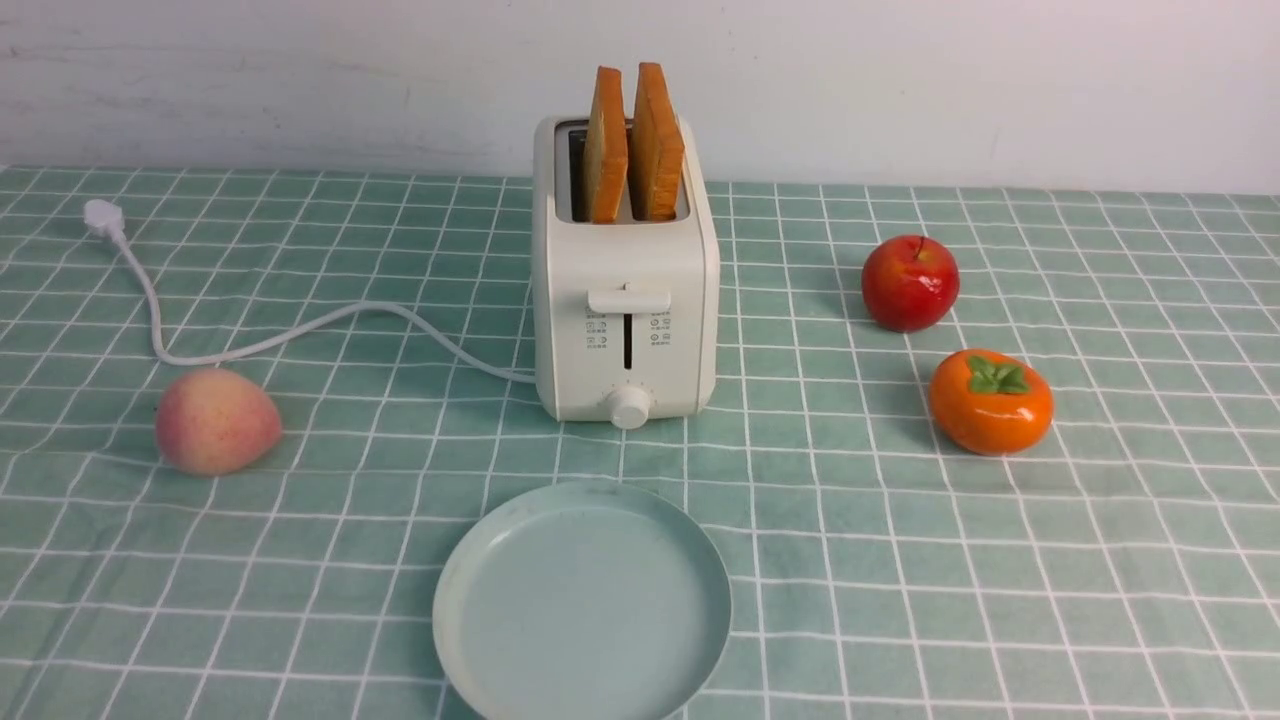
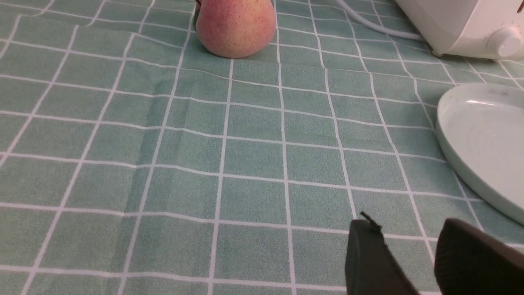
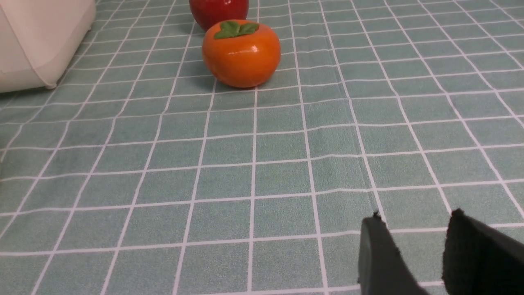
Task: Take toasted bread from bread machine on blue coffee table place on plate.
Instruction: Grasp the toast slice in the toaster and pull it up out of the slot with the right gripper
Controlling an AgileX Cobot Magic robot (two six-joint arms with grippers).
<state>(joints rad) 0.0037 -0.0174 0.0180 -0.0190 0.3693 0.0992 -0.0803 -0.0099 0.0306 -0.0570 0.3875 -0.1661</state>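
Front view — two toast slices (image 1: 607, 145) (image 1: 657, 140), one toaster (image 1: 625, 330), one plate (image 1: 580, 610).

A rounded, matte pink-yellow peach (image 1: 217, 420) lies at nine o'clock in the front view. A glossy red apple (image 1: 910, 283) sits at three o'clock. A shiny orange persimmon (image 1: 990, 402) with a green leafy cap sits near the apple, at its five o'clock. A plain white wall (image 1: 300, 80) runs across twelve o'clock.

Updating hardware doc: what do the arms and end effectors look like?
Only the tips show, in the wrist views. Left end effector: two matte black fingers, one finely ribbed. Right end effector: same black, ragged tips. No arms, cables or markings visible.
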